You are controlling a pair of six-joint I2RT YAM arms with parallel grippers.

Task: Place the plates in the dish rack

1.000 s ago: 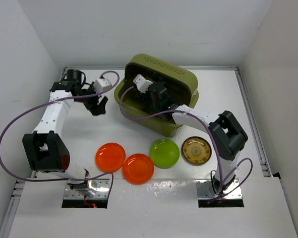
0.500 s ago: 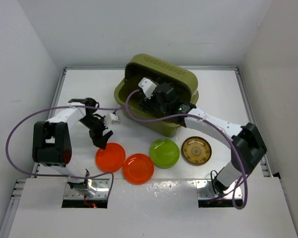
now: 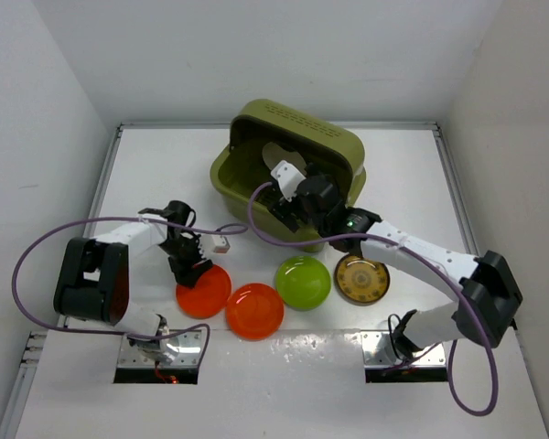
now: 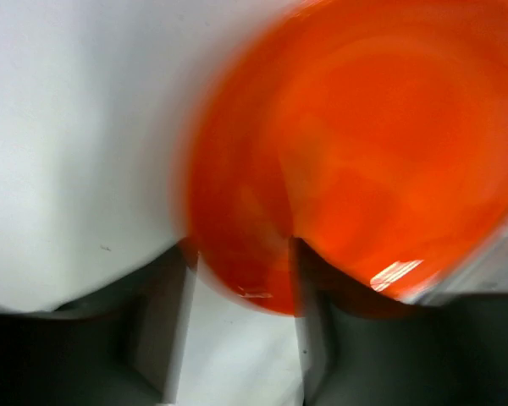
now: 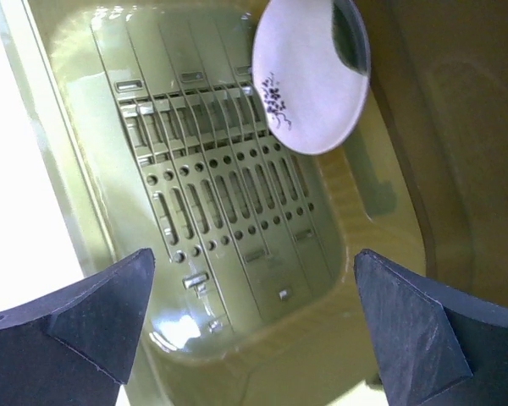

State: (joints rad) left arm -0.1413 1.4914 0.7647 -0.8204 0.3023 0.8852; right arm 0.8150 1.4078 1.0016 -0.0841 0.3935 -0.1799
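The left gripper (image 3: 194,266) sat low over the white counter (image 3: 146,174), at the far-left rim of the leftmost orange-red round plastic plate (image 3: 204,293). Its blurred wrist view showed the two fingers (image 4: 165,330) apart, with the plate's rim between their tips. Whether they touched the rim could not be told, but they were clamped on nothing.

A second orange-red round plastic plate (image 3: 254,312) lay just beside the first. Next in the row came a lime-green round plastic plate (image 3: 303,282) and a brown round plate with a golden pattern (image 3: 362,277). All four lay flat on the counter, on the near side of the large olive-green plastic dish rack (image 3: 293,119).

The right gripper (image 5: 252,258) hung above the rack's slotted floor. Its dark fingers (image 5: 93,321) were spread wide with nothing between them. Inside the rack, a white round plate with a small dark flower print (image 5: 309,85) stood tilted at the far end.
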